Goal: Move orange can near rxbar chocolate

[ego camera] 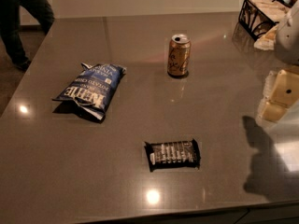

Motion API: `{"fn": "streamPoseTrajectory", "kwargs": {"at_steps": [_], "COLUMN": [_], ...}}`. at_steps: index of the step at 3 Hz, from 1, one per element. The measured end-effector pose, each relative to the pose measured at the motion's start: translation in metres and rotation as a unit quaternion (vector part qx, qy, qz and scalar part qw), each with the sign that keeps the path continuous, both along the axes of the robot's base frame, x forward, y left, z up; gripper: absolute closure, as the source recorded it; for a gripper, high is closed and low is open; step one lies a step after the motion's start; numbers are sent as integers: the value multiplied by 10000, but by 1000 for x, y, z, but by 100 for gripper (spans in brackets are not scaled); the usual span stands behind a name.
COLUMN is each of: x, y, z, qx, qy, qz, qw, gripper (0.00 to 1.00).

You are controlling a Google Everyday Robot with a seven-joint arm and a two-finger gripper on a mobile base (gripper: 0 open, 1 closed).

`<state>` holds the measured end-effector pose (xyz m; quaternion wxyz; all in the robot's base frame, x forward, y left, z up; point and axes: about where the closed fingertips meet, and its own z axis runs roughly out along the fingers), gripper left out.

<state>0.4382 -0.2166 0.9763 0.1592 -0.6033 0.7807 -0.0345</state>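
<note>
Well, the broad glossy grey table (70, 167) fills nearly the whole view, with lights glinting off it; at the far left corner a person in dark trousers (18, 27) stands just off the edge, seen only from the waist down; on the left half lies the crinkled blue chip bag with white lettering (91, 88), flat on its side; at the far right corner sits a black wire basket (259, 15) with pale things in it; at the right edge the robot's cream-coloured gripper (281, 93) shows over the table, partly cut off and well apart from every item, and whether it is open or closed I cannot tell; near the front, about centre, the rxbar chocolate (173, 154), a small flat bar in a black wrapper with rows of white text, lies flat; behind it and well apart stands the orange can (178, 56), a slim orange-gold metal drink can, upright, silver top and tab opening showing, nothing touching it.
</note>
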Motion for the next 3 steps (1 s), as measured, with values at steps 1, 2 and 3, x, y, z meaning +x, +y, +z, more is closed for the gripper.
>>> {"fn": "streamPoseTrajectory", "kwargs": {"at_steps": [1, 2, 3], "x": [2, 21, 37], "y": [2, 13, 23], "z": [1, -3, -7], "qx": [19, 193, 352], "qy": [-17, 17, 53], "qz": [-12, -96, -167], "qw": [10000, 9998, 9992], "gripper": [0, 0, 0]}}
